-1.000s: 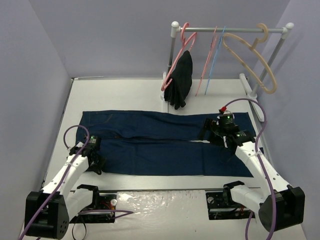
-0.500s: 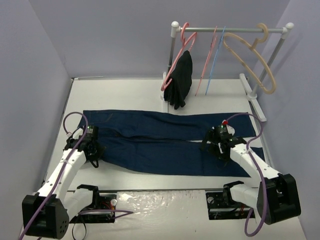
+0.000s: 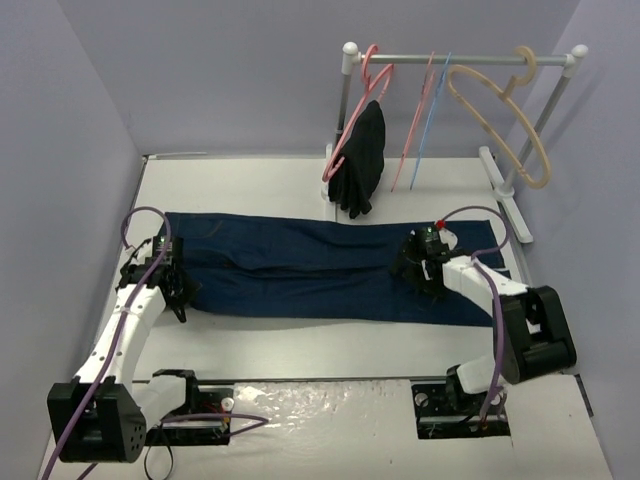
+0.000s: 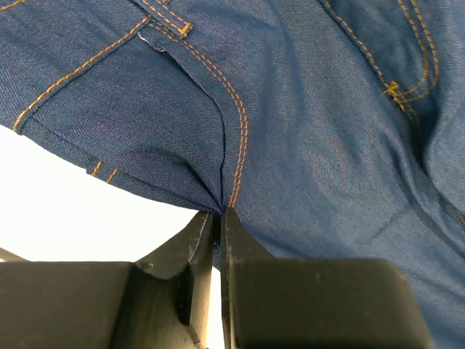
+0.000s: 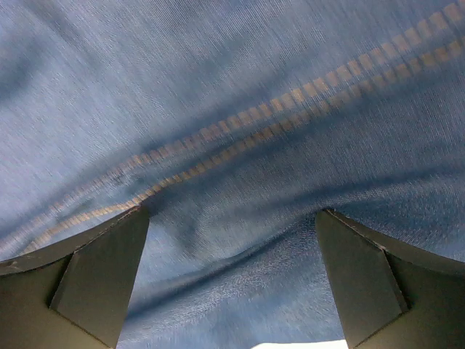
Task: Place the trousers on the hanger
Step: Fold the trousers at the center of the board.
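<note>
The dark blue trousers (image 3: 310,270) lie flat across the table, waist end on the left. My left gripper (image 3: 179,292) is shut on their near edge at the waist end. In the left wrist view the gripper (image 4: 218,213) pinches the denim (image 4: 312,123) right beside an orange-stitched seam. My right gripper (image 3: 418,272) stands open low over the leg part. In the right wrist view a ripple of the trousers (image 5: 232,131) fills the space under the gripper (image 5: 231,218). The light-blue hanger (image 3: 432,110) hangs on the rail at the back.
A rail (image 3: 460,58) at the back right carries pink hangers (image 3: 375,72), a black garment (image 3: 362,160) and a thick beige hanger (image 3: 505,115). Its foot (image 3: 505,195) stands by the trousers' right end. Purple walls close in on both sides.
My left gripper has pulled the trousers' near edge away from the arm bases, so the cloth lies narrower and farther back. The right gripper has shifted left and lower over the legs.
</note>
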`<control>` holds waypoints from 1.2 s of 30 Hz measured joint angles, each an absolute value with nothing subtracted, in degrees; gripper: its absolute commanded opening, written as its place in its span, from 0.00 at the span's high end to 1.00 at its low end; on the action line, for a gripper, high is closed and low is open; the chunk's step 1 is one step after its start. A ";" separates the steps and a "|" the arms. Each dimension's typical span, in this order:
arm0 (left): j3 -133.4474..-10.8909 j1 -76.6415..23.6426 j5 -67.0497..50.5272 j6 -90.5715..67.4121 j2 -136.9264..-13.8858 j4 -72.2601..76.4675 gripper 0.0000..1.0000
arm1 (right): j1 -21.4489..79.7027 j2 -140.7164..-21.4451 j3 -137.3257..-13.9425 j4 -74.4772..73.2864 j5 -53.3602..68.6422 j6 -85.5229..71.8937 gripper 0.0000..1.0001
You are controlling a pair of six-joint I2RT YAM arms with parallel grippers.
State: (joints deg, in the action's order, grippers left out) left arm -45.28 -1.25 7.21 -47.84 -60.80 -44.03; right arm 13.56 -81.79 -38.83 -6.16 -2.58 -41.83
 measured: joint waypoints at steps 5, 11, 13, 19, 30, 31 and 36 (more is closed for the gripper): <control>-45.43 1.86 5.35 -46.14 -64.29 -43.62 1.00 | 13.60 -85.85 -42.83 -5.95 -4.43 -41.30 0.04; -45.95 2.28 3.66 -45.10 -69.36 -42.26 1.00 | 13.58 -81.94 -42.51 -11.91 -9.82 -44.79 0.03; -45.96 2.28 3.31 -44.92 -69.14 -41.52 1.00 | 13.58 -78.85 -41.57 -13.86 -11.15 -46.60 0.03; -46.06 2.28 2.71 -43.83 -67.69 -39.26 1.00 | 13.58 -70.64 -36.85 -19.89 -12.87 -53.16 0.04; -46.06 2.28 1.60 -43.33 -66.75 -37.96 1.00 | 13.58 -71.08 -35.09 -26.97 -11.46 -60.40 0.05; -46.06 2.28 1.53 -43.28 -66.63 -37.93 1.00 | 13.58 -71.11 -35.09 -27.32 -11.33 -60.58 0.06; -46.06 2.28 1.20 -43.03 -66.52 -37.60 1.00 | 14.11 -71.12 -34.97 -28.50 -10.72 -61.93 0.08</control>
State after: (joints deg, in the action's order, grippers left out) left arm -46.06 2.28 1.20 -43.03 -66.52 -37.60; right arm 14.11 -71.12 -34.97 -28.50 -10.72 -61.93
